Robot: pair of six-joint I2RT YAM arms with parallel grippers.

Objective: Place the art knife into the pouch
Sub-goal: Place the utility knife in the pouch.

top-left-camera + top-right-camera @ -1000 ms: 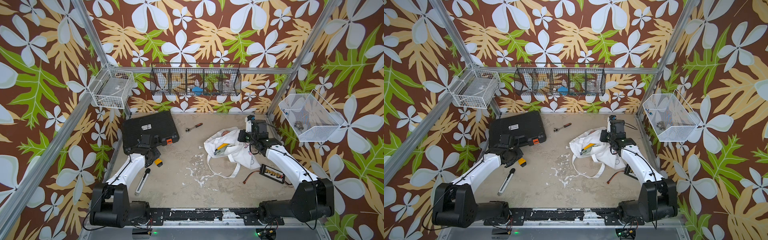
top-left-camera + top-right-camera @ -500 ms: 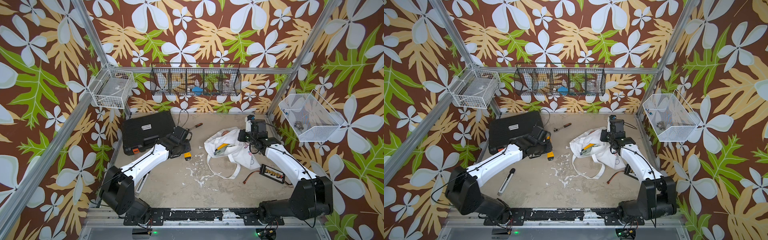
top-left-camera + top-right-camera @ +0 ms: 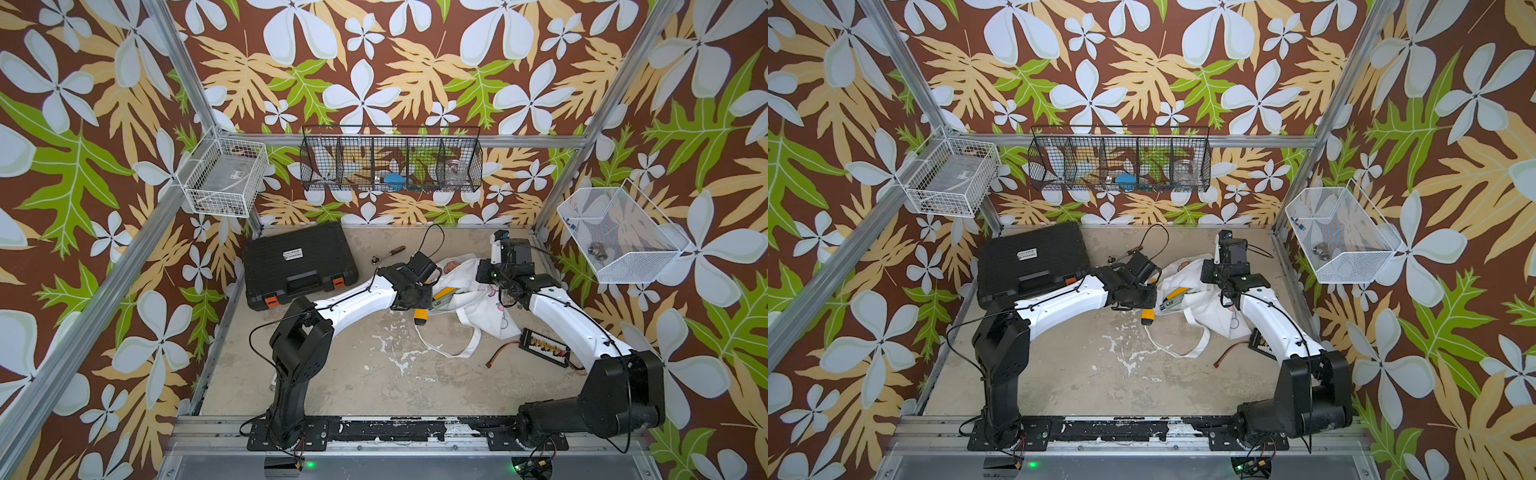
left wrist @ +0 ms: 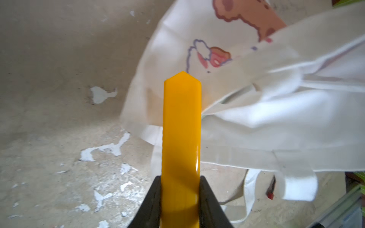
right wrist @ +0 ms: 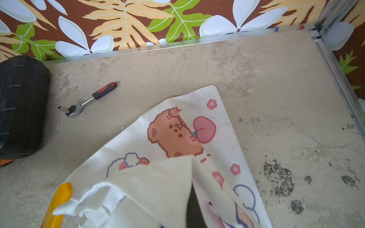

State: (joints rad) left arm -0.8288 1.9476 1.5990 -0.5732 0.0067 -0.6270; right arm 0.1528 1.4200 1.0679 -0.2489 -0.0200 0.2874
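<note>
At the mouth of the pouch (image 4: 266, 118), the left gripper (image 4: 180, 184) is clamping the art knife (image 4: 181, 128); the knife is showing as a smooth, bright yellow bar with a blunt pointed end, hanging just beside the pouch's rim; the right gripper (image 3: 485, 274) is pinching the lifted cloth, closed tight.

The worn beige counter (image 3: 374, 374) lies open across its near middle. A black ribbed plastic tool case (image 3: 299, 259) blocks the far left, a red-handled chrome ratchet (image 3: 388, 254) far centre, a crumpled white cloth pouch (image 3: 482, 309) the right.
</note>
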